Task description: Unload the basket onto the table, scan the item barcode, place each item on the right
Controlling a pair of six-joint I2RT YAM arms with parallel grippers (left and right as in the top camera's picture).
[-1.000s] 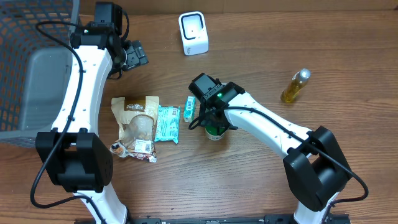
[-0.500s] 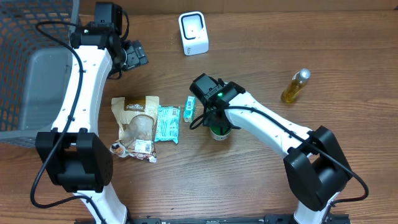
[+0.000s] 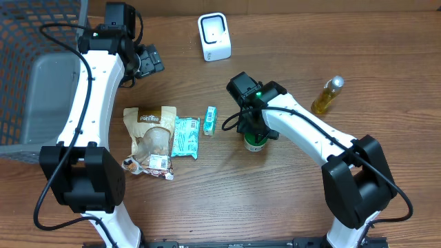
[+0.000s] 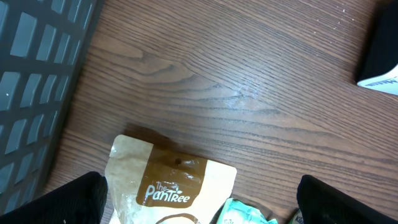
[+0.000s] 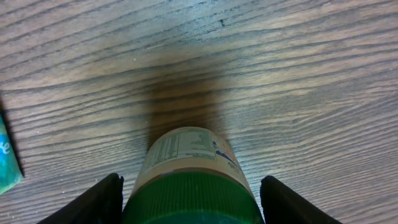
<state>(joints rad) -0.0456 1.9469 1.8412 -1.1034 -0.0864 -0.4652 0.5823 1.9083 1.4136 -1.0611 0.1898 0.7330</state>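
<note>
A jar with a ribbed green lid and a pale printed label [image 5: 189, 180] stands upright on the wooden table, seen from above as the jar [image 3: 255, 142]. My right gripper [image 5: 189, 202] is shut on the jar at the lid, one black finger [image 5: 99, 202] on each side. In the overhead view the right gripper [image 3: 253, 129] is right of the table's middle. The white scanner [image 3: 214, 36] stands at the back, and its corner, the scanner [image 4: 380, 56], shows in the left wrist view. My left gripper [image 3: 149, 60] hangs open and empty at the back left, above the table.
A brown Pantree pouch [image 3: 153, 138], a teal packet [image 3: 185, 136] and a small green box [image 3: 210, 120] lie left of the jar. A yellow bottle [image 3: 326, 95] stands at the right. A dark mesh basket [image 3: 27, 41] fills the left edge.
My right gripper has carried the green-lidded jar a short way to the right, away from the small green box. The left arm has not moved.
</note>
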